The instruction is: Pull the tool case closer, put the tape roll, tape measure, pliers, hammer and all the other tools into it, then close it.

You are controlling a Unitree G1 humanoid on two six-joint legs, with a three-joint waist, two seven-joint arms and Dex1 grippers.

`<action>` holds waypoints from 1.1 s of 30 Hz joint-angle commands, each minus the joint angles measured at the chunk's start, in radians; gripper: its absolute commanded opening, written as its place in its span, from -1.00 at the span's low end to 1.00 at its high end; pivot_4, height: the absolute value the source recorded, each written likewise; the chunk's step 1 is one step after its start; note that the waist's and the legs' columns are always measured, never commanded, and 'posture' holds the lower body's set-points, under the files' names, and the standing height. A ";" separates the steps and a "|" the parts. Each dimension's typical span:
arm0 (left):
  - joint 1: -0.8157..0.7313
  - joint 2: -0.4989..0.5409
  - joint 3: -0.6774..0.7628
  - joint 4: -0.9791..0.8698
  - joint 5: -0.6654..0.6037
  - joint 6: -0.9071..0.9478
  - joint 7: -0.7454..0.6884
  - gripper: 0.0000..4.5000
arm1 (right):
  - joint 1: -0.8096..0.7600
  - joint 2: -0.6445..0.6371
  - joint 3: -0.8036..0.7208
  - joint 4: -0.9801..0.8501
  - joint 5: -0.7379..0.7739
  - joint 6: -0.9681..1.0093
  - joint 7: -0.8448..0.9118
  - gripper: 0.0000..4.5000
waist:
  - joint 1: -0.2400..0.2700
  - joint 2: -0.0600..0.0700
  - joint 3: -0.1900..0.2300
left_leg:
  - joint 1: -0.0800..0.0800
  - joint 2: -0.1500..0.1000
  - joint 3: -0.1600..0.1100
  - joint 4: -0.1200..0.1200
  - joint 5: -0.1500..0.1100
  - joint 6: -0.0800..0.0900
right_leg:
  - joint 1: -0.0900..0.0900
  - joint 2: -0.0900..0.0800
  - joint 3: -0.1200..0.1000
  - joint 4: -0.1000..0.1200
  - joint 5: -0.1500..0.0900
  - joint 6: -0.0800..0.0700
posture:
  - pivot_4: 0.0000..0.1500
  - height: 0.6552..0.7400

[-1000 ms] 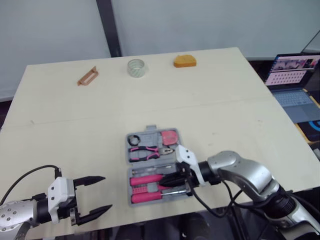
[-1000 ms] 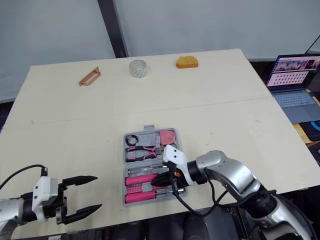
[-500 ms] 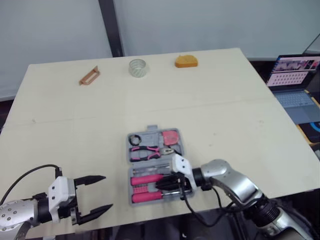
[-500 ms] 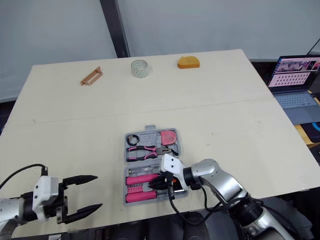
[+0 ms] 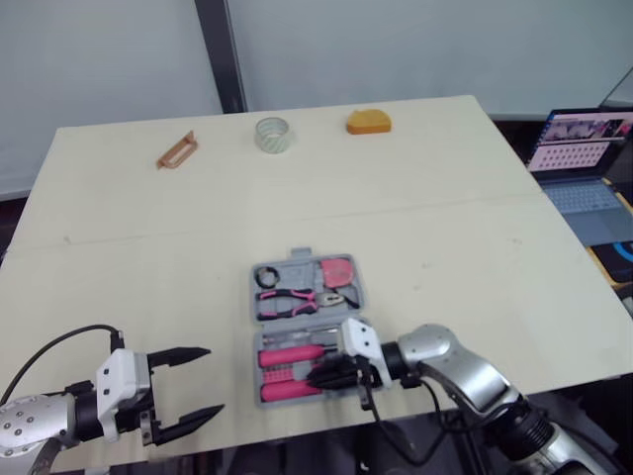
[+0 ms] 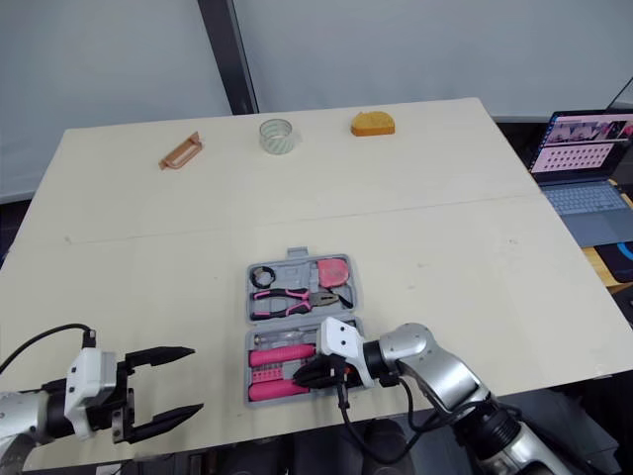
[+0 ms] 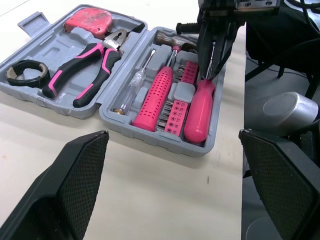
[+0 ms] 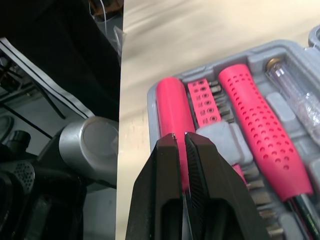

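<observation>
Across the pale table, the open tool case lies close to the near edge, with the pliers already in it. The right gripper hangs over its near half, jaws almost pressed together and seemingly pinching the shaft of the pink screwdriver. The left gripper hovers spread and empty. Seating that screwdriver looks like the step in hand. The next move calls for letting go. A laptop sits off to the right.
</observation>
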 commanded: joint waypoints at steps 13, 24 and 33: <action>-0.001 0.018 0.013 -0.028 -0.012 0.013 0.002 1.00 | 0.012 0.045 0.017 0.093 -0.067 -0.101 0.027 -0.85 | 0.000 -0.001 0.000 | 0.001 0.000 0.000 0.000 0.000 0.000 | 0.001 0.000 0.000 0.000 0.000 0.000 | 1.00 1.00; -0.016 0.011 -0.006 -0.024 -0.005 0.014 0.007 1.00 | -0.002 0.061 -0.011 0.060 -0.051 -0.084 0.032 -0.85 | 0.001 -0.001 -0.001 | 0.001 0.000 0.000 0.000 0.000 0.000 | 0.001 0.000 0.000 0.000 0.000 0.000 | 1.00 1.00; -0.019 0.011 -0.012 -0.026 -0.007 0.014 0.016 1.00 | 0.003 0.056 0.022 0.146 -0.110 -0.133 0.036 -0.85 | 0.000 -0.001 -0.001 | 0.002 0.000 0.000 0.000 0.000 0.000 | 0.001 0.000 0.000 0.000 0.000 0.000 | 1.00 1.00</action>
